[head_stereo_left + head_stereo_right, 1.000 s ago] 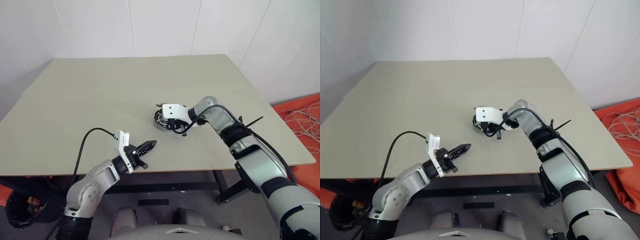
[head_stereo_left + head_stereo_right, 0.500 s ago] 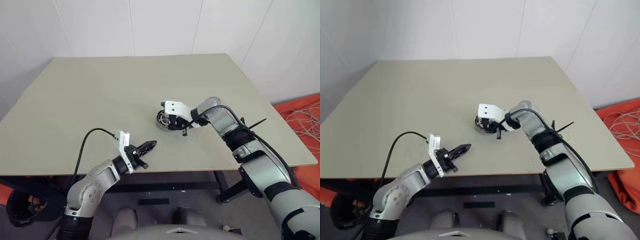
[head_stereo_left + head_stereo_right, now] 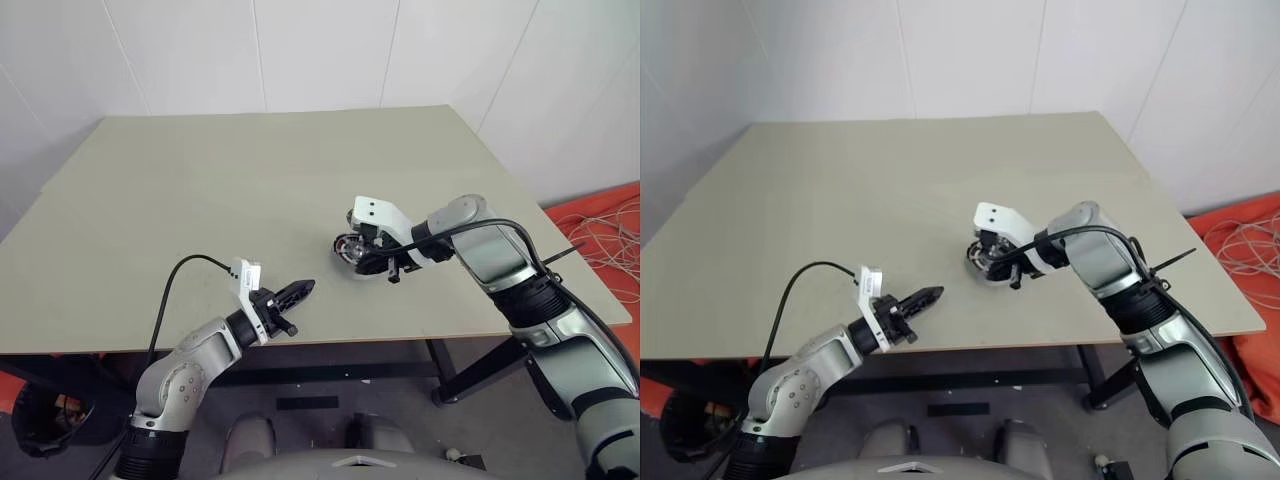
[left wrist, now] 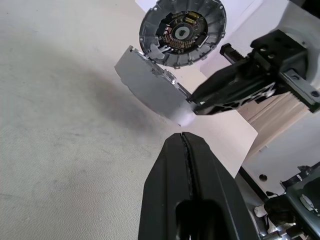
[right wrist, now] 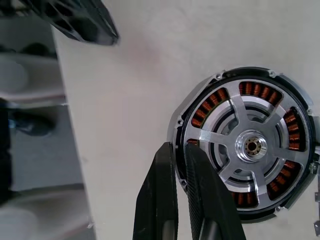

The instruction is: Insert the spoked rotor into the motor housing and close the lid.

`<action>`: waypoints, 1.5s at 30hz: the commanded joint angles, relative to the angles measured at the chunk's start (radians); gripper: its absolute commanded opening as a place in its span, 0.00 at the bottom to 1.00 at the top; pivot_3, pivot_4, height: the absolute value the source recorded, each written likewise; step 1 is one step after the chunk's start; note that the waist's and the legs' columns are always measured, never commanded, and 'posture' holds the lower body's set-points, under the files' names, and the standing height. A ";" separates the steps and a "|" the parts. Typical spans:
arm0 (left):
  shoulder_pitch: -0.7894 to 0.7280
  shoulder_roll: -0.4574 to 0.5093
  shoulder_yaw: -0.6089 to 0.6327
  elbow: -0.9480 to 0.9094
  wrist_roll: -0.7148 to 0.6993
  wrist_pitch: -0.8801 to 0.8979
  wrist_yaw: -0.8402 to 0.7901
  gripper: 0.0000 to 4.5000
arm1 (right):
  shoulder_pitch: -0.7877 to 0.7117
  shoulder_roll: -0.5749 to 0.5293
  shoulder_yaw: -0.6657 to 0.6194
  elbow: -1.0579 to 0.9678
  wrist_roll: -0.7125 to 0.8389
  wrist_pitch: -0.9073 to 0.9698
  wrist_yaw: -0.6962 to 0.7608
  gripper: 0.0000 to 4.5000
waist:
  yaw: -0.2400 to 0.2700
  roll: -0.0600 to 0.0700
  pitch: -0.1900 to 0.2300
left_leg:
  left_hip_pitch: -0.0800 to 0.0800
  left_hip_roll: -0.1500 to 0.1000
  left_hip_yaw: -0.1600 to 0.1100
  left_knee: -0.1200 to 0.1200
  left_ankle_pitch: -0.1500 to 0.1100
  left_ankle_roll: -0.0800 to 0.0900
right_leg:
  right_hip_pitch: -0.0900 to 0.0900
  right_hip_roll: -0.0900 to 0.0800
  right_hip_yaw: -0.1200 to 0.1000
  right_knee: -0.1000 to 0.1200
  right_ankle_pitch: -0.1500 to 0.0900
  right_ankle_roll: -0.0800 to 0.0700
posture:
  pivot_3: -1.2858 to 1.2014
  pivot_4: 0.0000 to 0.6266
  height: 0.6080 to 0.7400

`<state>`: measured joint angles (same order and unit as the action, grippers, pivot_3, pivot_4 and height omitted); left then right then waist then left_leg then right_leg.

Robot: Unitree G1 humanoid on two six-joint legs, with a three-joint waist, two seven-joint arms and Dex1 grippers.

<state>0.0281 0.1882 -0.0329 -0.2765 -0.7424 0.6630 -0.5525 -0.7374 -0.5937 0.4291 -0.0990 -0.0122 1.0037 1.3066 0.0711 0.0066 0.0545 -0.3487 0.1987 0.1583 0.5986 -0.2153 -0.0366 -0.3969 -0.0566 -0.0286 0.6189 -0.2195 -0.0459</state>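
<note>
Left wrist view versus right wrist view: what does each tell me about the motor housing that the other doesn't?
Left wrist view: the motor housing shows its ribbed silver face with a circuit board at the centre, and a flat grey plate sits right beside it. Right wrist view: the opposite face, with a ring of copper windings and the spoked rotor seated inside. Both: the housing over the table, the right gripper with its fingers closed on the rim, and the left gripper clear of it.
</note>
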 commanded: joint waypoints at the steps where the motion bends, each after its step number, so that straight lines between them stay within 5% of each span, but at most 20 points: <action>1: -0.015 -0.005 -0.002 -0.012 -0.008 -0.005 -0.010 0.00 | -0.026 0.037 -0.045 -0.083 0.058 0.148 -0.087 0.00 | 0.002 0.000 0.000 | 0.000 0.000 0.000 0.000 0.000 0.000 | 0.000 0.000 0.000 0.000 0.000 0.000 | 0.52 0.00 1.00; 17: 0.003 -0.009 0.002 -0.032 -0.009 -0.004 0.002 0.00 | -0.053 0.240 -0.088 0.035 0.155 0.333 -0.467 0.00 | 0.006 0.000 0.000 | 0.004 0.000 -0.005 0.000 0.005 -0.009 | 0.002 0.000 0.000 0.001 -0.003 0.006 | 0.52 0.00 1.00; 29: 0.002 -0.007 0.005 -0.031 -0.014 0.002 0.000 0.00 | -0.099 0.461 -0.243 0.157 0.210 0.357 -0.699 0.00 | -0.001 0.001 0.000 | 0.006 0.000 -0.007 -0.002 0.009 -0.015 | 0.001 0.001 0.000 0.003 -0.004 0.007 | 0.52 0.00 1.00; 40: -0.002 -0.003 0.006 -0.026 -0.015 0.008 -0.005 0.00 | -0.111 0.504 -0.289 0.159 0.274 0.374 -0.750 0.79 | 0.000 0.001 0.000 | 0.004 -0.001 -0.007 -0.005 0.008 -0.015 | -0.001 0.001 0.000 0.001 -0.003 0.005 | 0.52 0.00 1.00; 45: -0.001 -0.001 0.007 -0.023 -0.015 0.008 -0.009 0.00 | -0.147 0.580 -0.414 0.130 0.389 0.459 -0.725 0.79 | -0.001 0.002 0.001 | 0.005 0.000 -0.007 -0.005 0.009 -0.016 | 0.000 0.001 0.000 0.002 -0.004 0.007 | 0.52 0.00 1.00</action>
<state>0.0407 0.1849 -0.0332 -0.2770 -0.7443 0.6753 -0.5524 -0.8378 -0.0312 0.0665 0.0779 0.3206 1.4357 0.5698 0.0697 0.0081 0.0555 -0.3437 0.1985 0.1513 0.5938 -0.2064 -0.0521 -0.3979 -0.0551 -0.0283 0.6213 -0.2231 -0.0391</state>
